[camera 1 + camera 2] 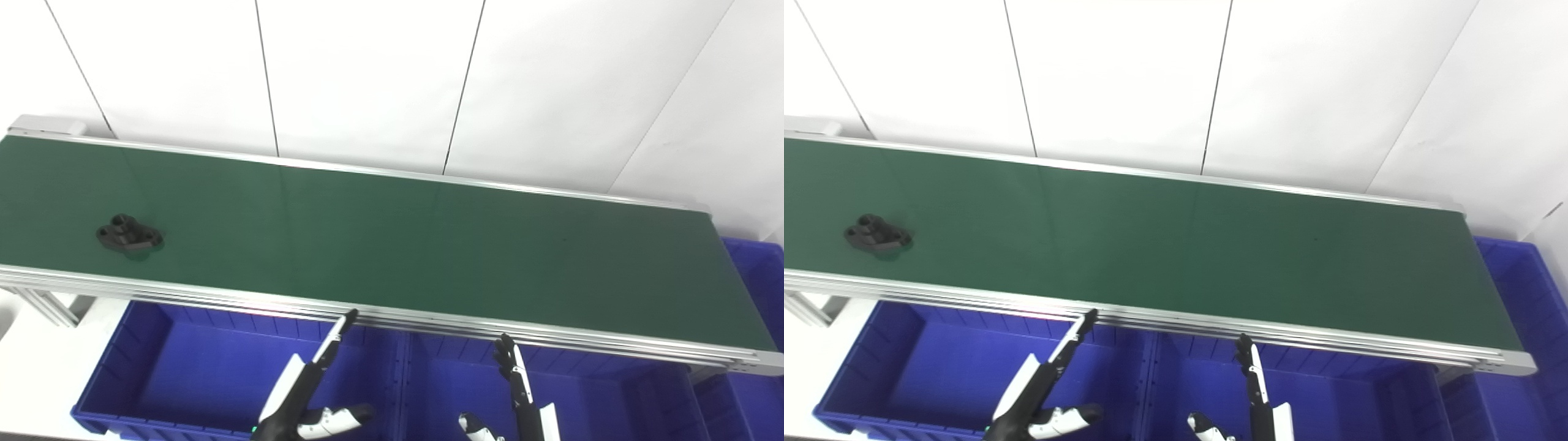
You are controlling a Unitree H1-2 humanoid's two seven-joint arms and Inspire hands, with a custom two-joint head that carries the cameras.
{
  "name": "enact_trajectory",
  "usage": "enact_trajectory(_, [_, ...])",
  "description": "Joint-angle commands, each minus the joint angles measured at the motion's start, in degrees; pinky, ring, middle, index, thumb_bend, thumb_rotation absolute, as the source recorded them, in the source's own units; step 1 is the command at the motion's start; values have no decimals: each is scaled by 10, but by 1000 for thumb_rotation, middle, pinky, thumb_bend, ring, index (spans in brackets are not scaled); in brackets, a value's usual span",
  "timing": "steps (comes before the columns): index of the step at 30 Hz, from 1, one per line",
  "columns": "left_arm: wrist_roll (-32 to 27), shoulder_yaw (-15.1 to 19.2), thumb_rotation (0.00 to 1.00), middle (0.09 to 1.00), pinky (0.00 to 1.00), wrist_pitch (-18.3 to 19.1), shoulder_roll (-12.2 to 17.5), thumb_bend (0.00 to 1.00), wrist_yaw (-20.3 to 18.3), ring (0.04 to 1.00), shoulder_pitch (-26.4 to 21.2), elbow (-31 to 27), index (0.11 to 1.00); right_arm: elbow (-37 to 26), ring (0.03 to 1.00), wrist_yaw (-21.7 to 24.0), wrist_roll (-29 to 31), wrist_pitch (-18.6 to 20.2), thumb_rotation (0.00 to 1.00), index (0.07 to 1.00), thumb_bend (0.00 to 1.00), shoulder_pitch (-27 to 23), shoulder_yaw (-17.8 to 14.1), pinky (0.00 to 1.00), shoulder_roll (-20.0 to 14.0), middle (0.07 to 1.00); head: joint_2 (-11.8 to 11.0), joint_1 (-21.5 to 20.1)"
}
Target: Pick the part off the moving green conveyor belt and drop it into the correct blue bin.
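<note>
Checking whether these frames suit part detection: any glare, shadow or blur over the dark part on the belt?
Left eye view: the dark part is soft-edged, with only a faint shadow on the belt. Right eye view: pale streaky reflections cross the belt, clear of the part.

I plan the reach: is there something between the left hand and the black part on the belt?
Nothing visible lies between them. The left hand hangs open over the blue bin, and the black part sits alone on the green belt past its near metal rail.

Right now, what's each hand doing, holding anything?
Left hand: open, empty, above the left blue bin.
Right hand: open, empty, above the middle blue bin.
</note>
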Motion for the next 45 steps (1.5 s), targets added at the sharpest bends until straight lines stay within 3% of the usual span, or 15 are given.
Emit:
enact_trajectory(1, [-18, 6, 744, 1000, 1000, -26, 3, 731, -8, 1000, -20, -3, 1000, -29, 912, 13, -1, -16, 767, 985, 841, -3, -7, 891, 0, 949, 14, -5])
enact_trajectory(6, [-22, 7, 740, 1000, 1000, -28, 13, 791, -15, 1000, -18, -1, 1000, -40, 920, 33, -17, -15, 788, 990, 844, 5, -28, 882, 10, 953, 30, -9])
enact_trajectory(17, [-40, -5, 699, 1000, 1000, -17, 14, 774, -48, 1000, -12, -21, 1000, -51, 936, 31, 10, -16, 737, 989, 821, 3, -26, 916, 14, 952, 45, -23])
enact_trajectory(24, [-13, -10, 716, 1000, 984, -29, 22, 763, -28, 1000, -47, 29, 1000, -9, 941, 22, 1, -16, 734, 1000, 817, -32, -28, 920, 17, 957, 19, -22])
enact_trajectory(32, [11, -25, 716, 1000, 964, -29, 42, 744, -12, 1000, -54, 37, 1000, 22, 935, 9, -18, -16, 736, 1000, 813, -40, -30, 901, 25, 963, 0, -39])
enact_trajectory(36, [21, -28, 740, 1000, 963, -29, 39, 747, -3, 1000, -49, 38, 1000, 23, 932, 16, -14, -16, 733, 998, 809, -29, -33, 900, 24, 963, -11, -26])
enact_trajectory(45, [54, -32, 661, 1000, 953, -29, 33, 780, 15, 1000, -45, 50, 1000, 43, 943, 21, 6, -16, 736, 1000, 819, -24, -20, 914, 11, 974, -39, 15])
